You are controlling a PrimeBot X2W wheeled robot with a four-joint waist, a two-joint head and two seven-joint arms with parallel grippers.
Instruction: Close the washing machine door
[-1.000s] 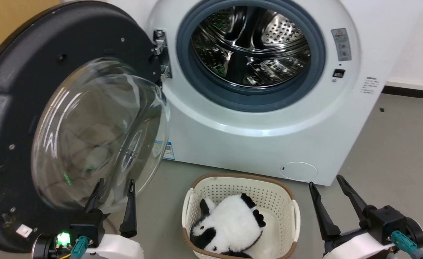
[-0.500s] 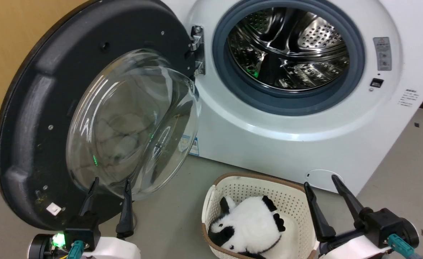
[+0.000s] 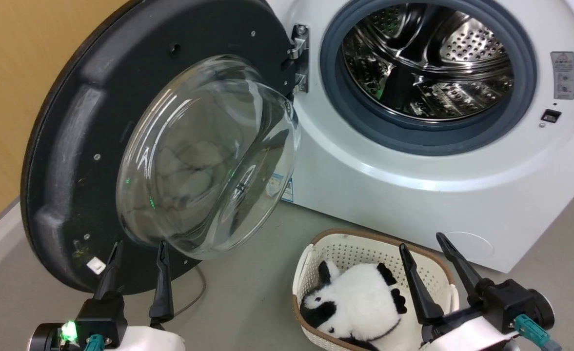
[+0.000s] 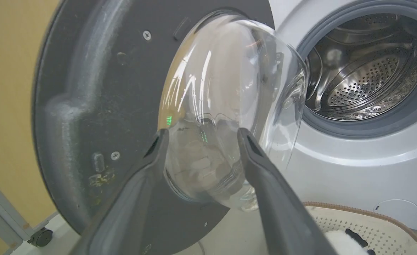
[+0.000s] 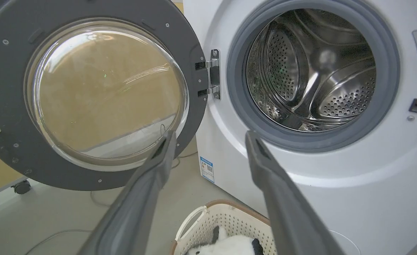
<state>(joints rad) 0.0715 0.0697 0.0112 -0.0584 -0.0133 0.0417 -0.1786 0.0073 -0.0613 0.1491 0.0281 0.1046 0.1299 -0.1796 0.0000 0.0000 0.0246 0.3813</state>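
Observation:
The washing machine door [image 3: 87, 141] stands wide open at the left, hinged [image 3: 300, 58] to the white washing machine [image 3: 413, 195]. Its black inner face and bulging glass bowl [image 3: 208, 156] turn toward me. The steel drum [image 3: 428, 63] lies exposed inside the grey gasket. My left gripper [image 3: 138, 246] is open at the lower left, its tips just below the glass bowl and apart from it. In the left wrist view the open left gripper [image 4: 201, 134] frames the glass [image 4: 229, 106]. My right gripper [image 3: 425, 241] is open over the basket; the right wrist view shows this gripper [image 5: 210, 136] facing the door [image 5: 13, 148] and machine [image 5: 336, 198].
A cream perforated basket [image 3: 340, 248] holding a black-and-white plush toy [image 3: 360, 302] sits on the grey floor before the machine. A yellow wall [image 3: 4, 97] rises behind the door. A thin cable [image 3: 196, 292] lies on the floor, and a small caster [image 4: 40, 237] stands at the left.
The head camera has swung left, so the machine and basket sit further right in the picture. Both grippers stay open and hold nothing. The door stands as it did.

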